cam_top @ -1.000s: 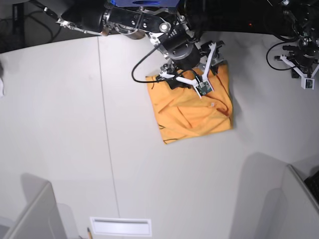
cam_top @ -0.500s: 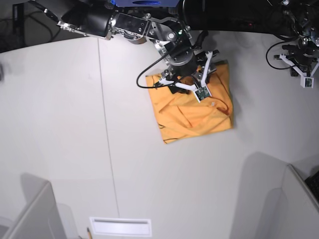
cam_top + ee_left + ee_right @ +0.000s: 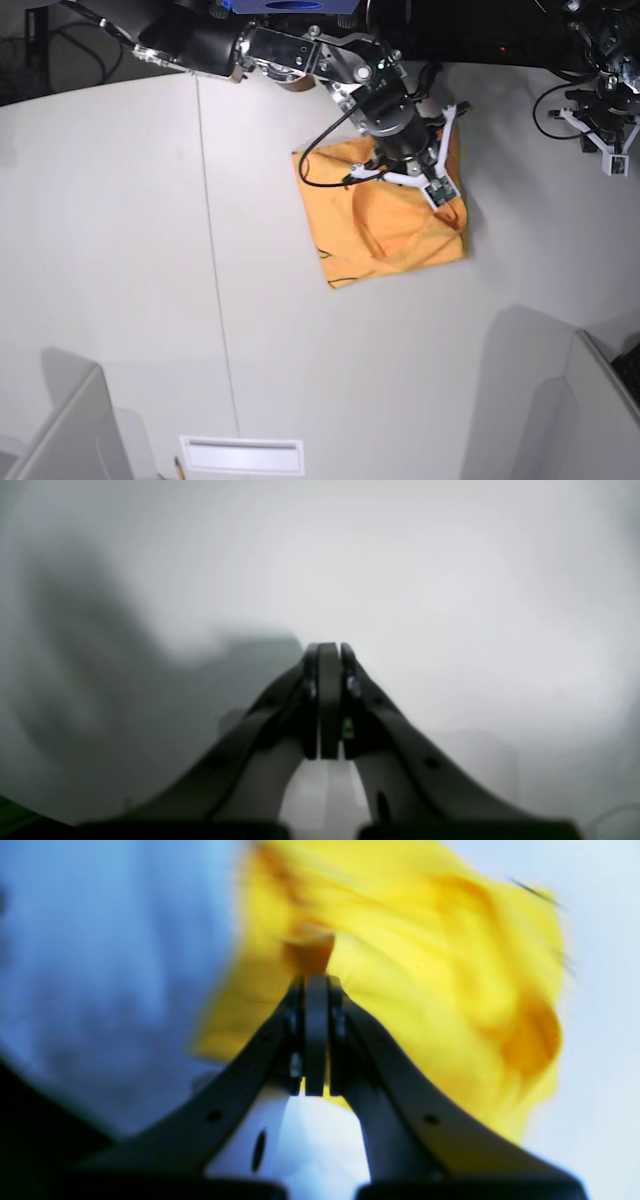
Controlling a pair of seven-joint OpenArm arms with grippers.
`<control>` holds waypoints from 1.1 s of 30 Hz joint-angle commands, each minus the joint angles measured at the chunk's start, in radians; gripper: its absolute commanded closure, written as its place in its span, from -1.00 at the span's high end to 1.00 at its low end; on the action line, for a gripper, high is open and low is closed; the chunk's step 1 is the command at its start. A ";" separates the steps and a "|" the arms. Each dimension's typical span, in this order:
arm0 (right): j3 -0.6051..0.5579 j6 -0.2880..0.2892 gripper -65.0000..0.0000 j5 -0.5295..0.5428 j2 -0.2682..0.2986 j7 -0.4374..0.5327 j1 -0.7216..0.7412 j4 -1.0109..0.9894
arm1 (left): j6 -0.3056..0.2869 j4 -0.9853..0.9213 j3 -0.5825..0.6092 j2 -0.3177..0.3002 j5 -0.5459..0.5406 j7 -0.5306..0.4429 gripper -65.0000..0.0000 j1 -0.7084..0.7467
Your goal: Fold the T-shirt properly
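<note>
"Hovering over the T-shirt (image 3: 345, 230), the right gripper (image 3: 316, 982) has its fingertips pressed together. Why there?"

"Probably to deal with that dark-edged fold (image 3: 312, 947) just beyond the tips. The closed fingers might be meant to press or nudge it; I can't tell whether they touch the cloth, and I see none pinched between them."

"And the left gripper (image 3: 327, 650)?"

"Closed too, nothing in it, well apart from the shirt over bare table (image 3: 400, 580). I'd guess it's parked there to leave the other arm room."

"Where's the shirt, then?"

"On the white table, near the far side, partly under the right arm. It's a compact bundle with slanting creases, so I'd call it partly folded, its edges needing squaring. Dragging closed tips across it could rumple the upper layer."
</note>
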 commanded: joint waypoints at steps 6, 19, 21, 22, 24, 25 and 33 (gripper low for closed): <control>0.003 0.055 -1.00 -0.021 -0.083 0.024 0.016 0.014 | -0.005 0.020 -0.005 -0.018 -0.008 -0.017 -1.00 -0.007; -0.112 0.141 -0.29 -0.006 -0.091 0.083 0.013 -0.070 | -0.005 0.014 0.000 -0.034 -0.007 -0.015 -1.00 -0.027; -0.107 0.141 0.09 -0.008 -0.091 0.083 0.013 -0.038 | -0.005 0.014 0.000 -0.034 -0.007 -0.015 -1.00 -0.027; -0.104 0.139 0.16 -0.009 -0.088 0.083 0.018 -0.022 | -0.005 0.014 0.000 -0.034 -0.007 -0.015 -1.00 -0.027; -0.063 0.138 0.13 -0.011 -0.086 0.077 0.027 -0.004 | -0.005 0.014 -0.005 -0.034 -0.007 -0.015 -1.00 -0.027; -0.032 0.138 0.10 -0.011 -0.086 0.075 0.028 -0.002 | -0.005 0.014 -0.005 -0.034 -0.007 -0.015 -1.00 -0.027; 0.064 0.138 0.07 -0.008 -0.091 0.084 0.074 -0.139 | -0.005 0.014 -0.006 -0.035 -0.007 -0.015 -1.00 -0.018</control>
